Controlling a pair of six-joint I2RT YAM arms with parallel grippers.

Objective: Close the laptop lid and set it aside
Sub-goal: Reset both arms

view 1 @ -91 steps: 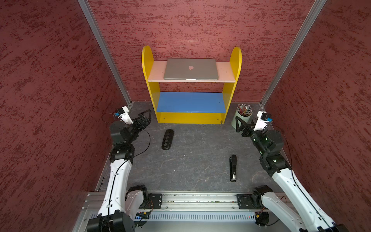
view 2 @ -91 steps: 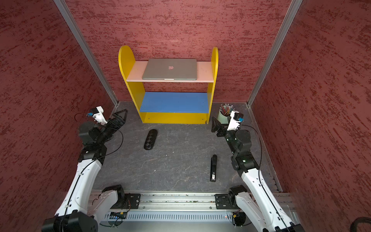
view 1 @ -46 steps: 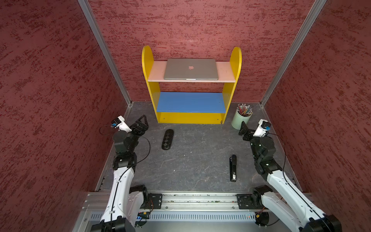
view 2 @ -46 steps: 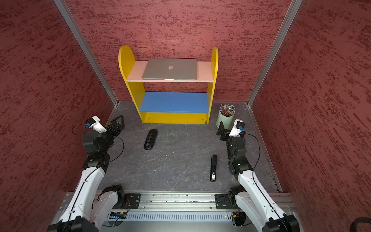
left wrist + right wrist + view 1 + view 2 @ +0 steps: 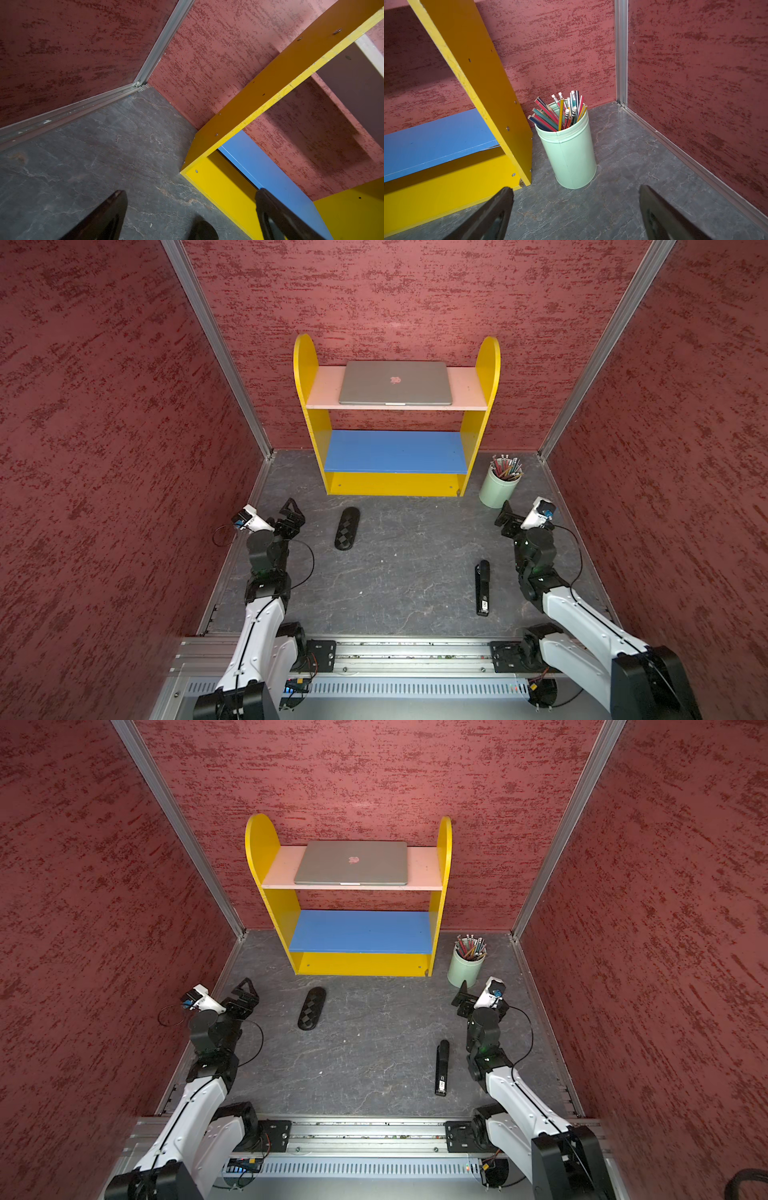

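Three red walls (image 5: 395, 302) stand around your work place, and a grey floor (image 5: 407, 572) lies between them. At the back wall you see a yellow shelf (image 5: 487, 364) with a pink top board (image 5: 465, 385) and a blue lower board (image 5: 395, 450). Your two arms come in from the near edge: the left arm (image 5: 257, 626) by the left wall and the right arm (image 5: 582, 618) by the right wall, well apart from each other. The laptop (image 5: 395, 390) lies flat on the pink top board, about in the middle, and both arms are far from it. The laptop lid (image 5: 365, 383) is down, shut flat, with its small reddish logo (image 5: 395, 380) facing up. A light green cup (image 5: 571, 158) stands upright on the floor just beside the shelf's right foot. A black oval case (image 5: 347, 528) lies on the floor in front of the shelf, nearer your left arm. A black stapler (image 5: 482, 587) lies on the floor nearer your right arm. Your left gripper (image 5: 191, 192) has its fingers wide apart and holds nothing; it points at the shelf's left bottom corner. Your right gripper (image 5: 576, 188) also has its fingers wide apart and holds nothing; it points at the cup, near it but not touching. Many coloured pencils (image 5: 560, 112) stick up out of the cup.
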